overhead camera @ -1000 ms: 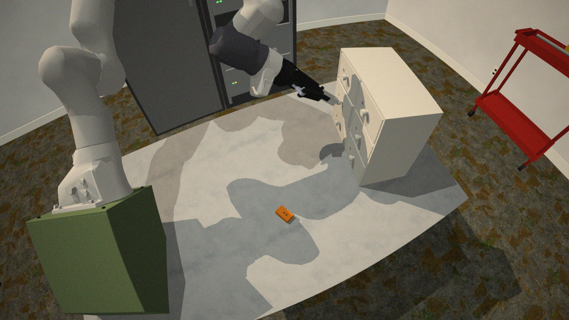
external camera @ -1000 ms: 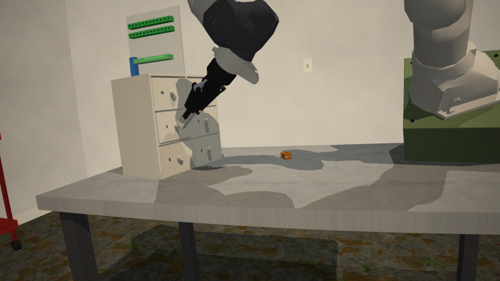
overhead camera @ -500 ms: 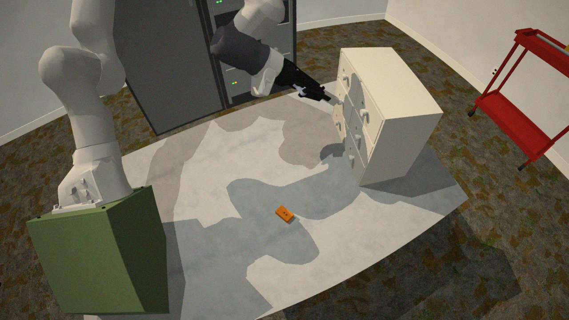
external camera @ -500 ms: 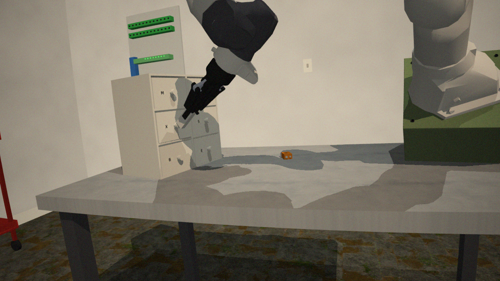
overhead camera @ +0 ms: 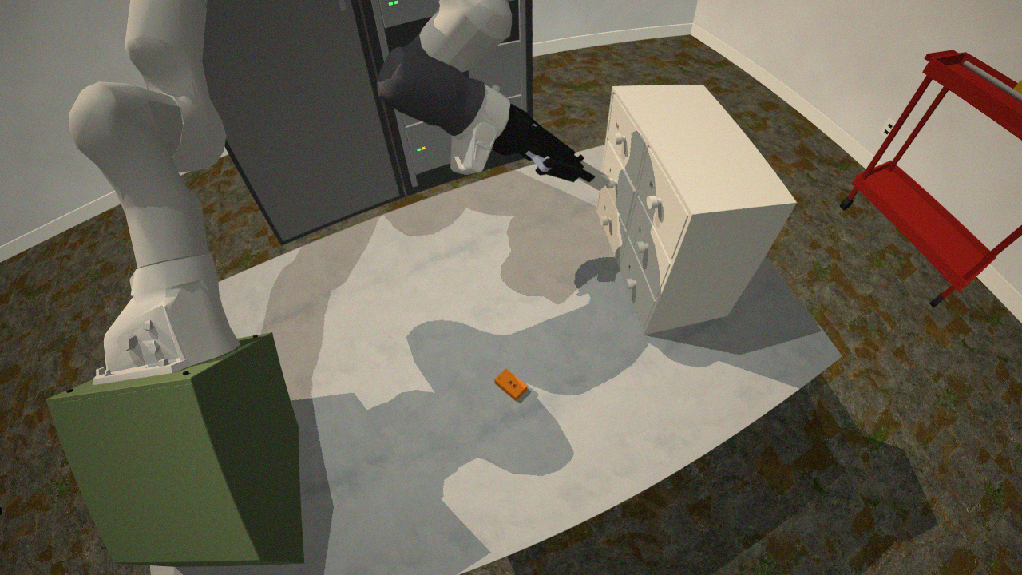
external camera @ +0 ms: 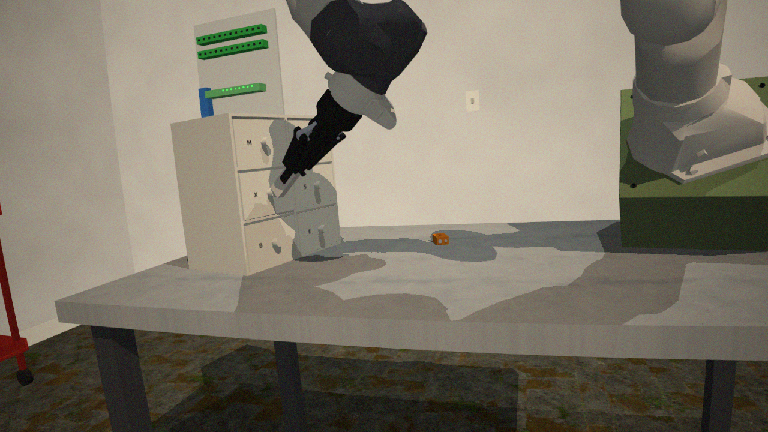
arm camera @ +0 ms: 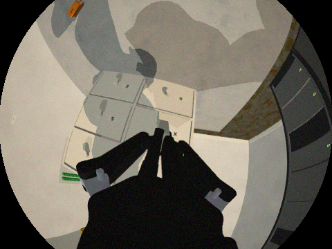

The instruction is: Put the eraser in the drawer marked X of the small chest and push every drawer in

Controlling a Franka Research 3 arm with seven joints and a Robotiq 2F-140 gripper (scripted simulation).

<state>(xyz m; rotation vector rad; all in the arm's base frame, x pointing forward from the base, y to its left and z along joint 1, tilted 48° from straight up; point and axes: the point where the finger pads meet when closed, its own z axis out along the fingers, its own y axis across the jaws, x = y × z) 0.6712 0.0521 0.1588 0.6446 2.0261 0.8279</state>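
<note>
1. Eraser (overhead camera: 511, 383): out of sight. Another thing, a small orange block, lies flat on the bench (overhead camera: 400, 300), out in the open, well apart from the chest (overhead camera: 703, 207) and from the arm's green pedestal (overhead camera: 243, 458). Nothing touches it. The eraser is most likely in drawer X.
2. Gripper (overhead camera: 587, 176): fingers pressed together, pinching nothing. Tips sit at the chest front, at or just beside the knob of the drawer marked X (external camera: 256, 194); contact can't be confirmed.
3. All drawers look flush with the chest front in the top and exterior views.
4. Handling guess: eraser likely light, rubbery, a bit grippy, stiff enough not to squash, not fragile. Dropping it into an open drawer should be fine.
5. Where to hold: come from above, fingers across the two long sides near the middle, so it stays level. Low profile means the tips must get close to what it lies on; a shallow pinch could tip it or flick it away.
6. Drawer X is a loose tray with no stop; judged light and easy to overpull. Hook or pinch the knob, pull well short of halfway.
7. The chest looks light enough to slide if the knob is yanked or the front shoved hard.
8. Task looks nearly done: eraser most likely in X, X pushed shut.
</note>
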